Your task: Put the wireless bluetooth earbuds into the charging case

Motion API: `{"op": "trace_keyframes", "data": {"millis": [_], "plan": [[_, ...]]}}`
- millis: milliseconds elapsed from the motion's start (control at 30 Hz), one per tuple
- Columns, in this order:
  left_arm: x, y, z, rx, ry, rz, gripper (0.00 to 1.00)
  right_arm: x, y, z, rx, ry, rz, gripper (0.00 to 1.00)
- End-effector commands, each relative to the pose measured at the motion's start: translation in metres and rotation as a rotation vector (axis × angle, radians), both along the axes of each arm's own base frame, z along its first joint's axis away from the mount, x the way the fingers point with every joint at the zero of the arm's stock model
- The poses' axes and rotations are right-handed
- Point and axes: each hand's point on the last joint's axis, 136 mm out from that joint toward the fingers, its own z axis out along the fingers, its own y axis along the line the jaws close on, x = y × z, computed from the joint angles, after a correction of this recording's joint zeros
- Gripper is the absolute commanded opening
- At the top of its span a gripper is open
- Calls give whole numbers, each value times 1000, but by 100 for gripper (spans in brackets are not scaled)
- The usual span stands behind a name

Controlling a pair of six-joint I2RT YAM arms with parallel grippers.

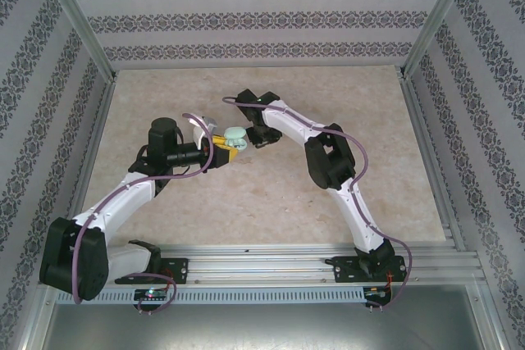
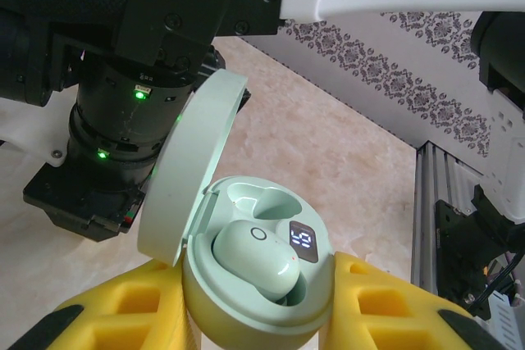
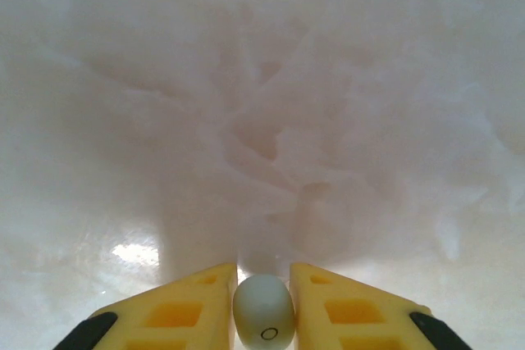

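You had one pale green earbud (image 3: 263,311) pinched between the yellow fingers (image 3: 189,309) of your right gripper (image 3: 262,280), which was closed on it from both sides. The bud's rounded end sat between the fingertips, and a small ring mark showed on its near face. Beneath it the marbled table (image 3: 262,120) was blurred, so you could not tell how high the bud hung.

A second earbud (image 2: 254,256), the same pale green, already lay in the near well of the charging case (image 2: 246,329). The far well (image 2: 256,198) was unfilled. The lid (image 2: 193,165) stood hinged open on the left of the case, tilted nearly upright. A small display (image 2: 303,242) glowed with white digits on the right of the case's inner face.

Your left gripper (image 2: 254,309) was clamped on the case body, one yellow finger pressed against each side, and it held the case with its opening facing up.

Seen from above, the two grippers met near the middle of the table with the case between them. The left arm (image 1: 123,194) reached in from the left and the right arm (image 1: 344,178) bent in from the right. From the left wrist, the right arm's black wrist housing, with two green lights lit, loomed just behind the open lid, and a patterned wall (image 2: 394,63) stood beyond the table.
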Motion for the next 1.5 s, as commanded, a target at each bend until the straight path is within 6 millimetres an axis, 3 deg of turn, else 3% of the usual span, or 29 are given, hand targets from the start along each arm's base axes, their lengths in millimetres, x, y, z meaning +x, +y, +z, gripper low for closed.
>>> {"op": "trace_keyframes", "data": {"millis": [0,233,500,900,1267,1467], "plan": [[0,5,17,-10,-47,13,15,0,-8,12,-1,-3,-1,22],[-3,5,20,-15,-52,4,15,-3,-5,41,126,-35,-47,19],[-6,2,27,-46,-60,-22,15,-21,-5,102,317,-139,-52,18],[-9,-7,37,-112,-76,-77,16,-90,-20,184,418,-339,40,15],[-9,-24,48,-148,-103,-152,16,-143,-9,266,550,-545,215,13],[-13,-29,48,-138,-119,-169,16,-157,12,285,683,-525,291,16]]}}
